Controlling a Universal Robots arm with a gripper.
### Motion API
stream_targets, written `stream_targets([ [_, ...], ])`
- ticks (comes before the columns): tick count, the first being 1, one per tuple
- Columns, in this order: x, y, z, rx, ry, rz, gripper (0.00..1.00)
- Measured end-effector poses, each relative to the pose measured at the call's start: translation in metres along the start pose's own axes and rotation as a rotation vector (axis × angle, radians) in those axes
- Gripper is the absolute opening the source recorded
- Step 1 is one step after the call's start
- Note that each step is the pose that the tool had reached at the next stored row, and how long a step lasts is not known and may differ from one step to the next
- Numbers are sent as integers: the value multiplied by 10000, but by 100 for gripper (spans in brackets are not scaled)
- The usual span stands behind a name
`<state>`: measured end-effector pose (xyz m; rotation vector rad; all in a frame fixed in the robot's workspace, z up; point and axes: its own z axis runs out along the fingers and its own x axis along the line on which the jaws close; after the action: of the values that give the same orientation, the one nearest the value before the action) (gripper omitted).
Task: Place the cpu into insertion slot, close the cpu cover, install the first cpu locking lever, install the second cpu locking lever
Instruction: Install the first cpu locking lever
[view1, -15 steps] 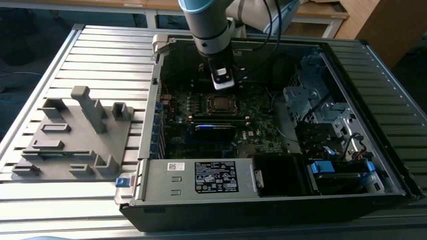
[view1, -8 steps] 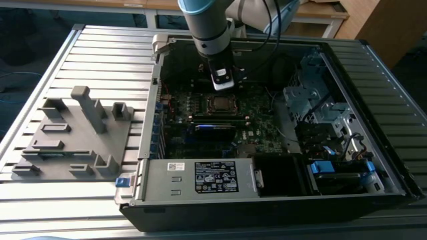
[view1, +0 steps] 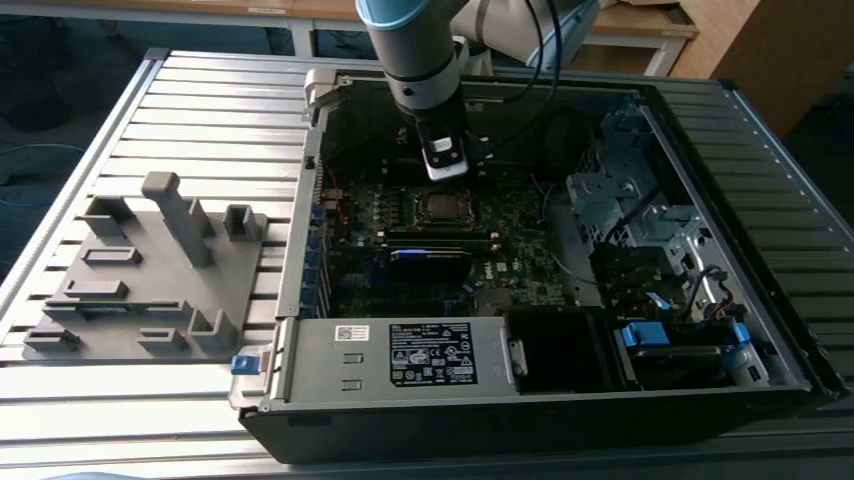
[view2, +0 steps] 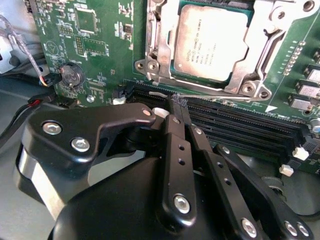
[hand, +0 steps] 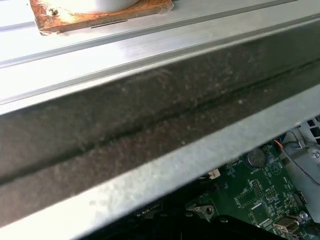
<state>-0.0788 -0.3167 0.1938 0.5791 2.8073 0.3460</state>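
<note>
Computer case (view1: 534, 400) lies open on the slatted metal table (view1: 214, 90). A grey fixture block (view1: 154, 280) with upright posts stands on the table at the exterior view's left, just beside the case. The arm (view1: 414, 50) comes down into the far half of the case.

Hand (view1: 447, 165): it hangs over the motherboard (view1: 507, 250), just on the far side of the socket. In the second wrist view the hand (view2: 177, 102) has its two black fingers (view2: 175, 135) pressed together, and nothing shows between them. The tips sit at the edge of the socket, over a thin wire lever (view2: 220, 98) that runs along that edge. Whether they touch the lever, cannot tell.

cpu (view1: 441, 207): seated in the socket, lying flat with its dull silver top up. The second wrist view shows the cpu (view2: 210, 42) framed by the cpu cover (view2: 261, 47). The cover lies down flat around the chip, and the chip's top shows through the cover's window.

Other items: black memory slots (view2: 240, 122) lie beside the socket, under the fingers. A coin cell (view2: 72, 75) sits on the board, well apart from the socket. A boxed unit with a white label (view1: 434, 355) is at the near wall of the case. In the first wrist view, the case's wall edge (hand: 150, 125) crosses in front of a corner of the green board (hand: 255, 195).
</note>
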Motion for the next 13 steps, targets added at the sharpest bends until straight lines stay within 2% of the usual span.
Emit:
stream_targets([
  [6, 3, -2, 11, -13, -31, -9, 11],
  [13, -1, -16, 33, -23, -20, -52, 11],
])
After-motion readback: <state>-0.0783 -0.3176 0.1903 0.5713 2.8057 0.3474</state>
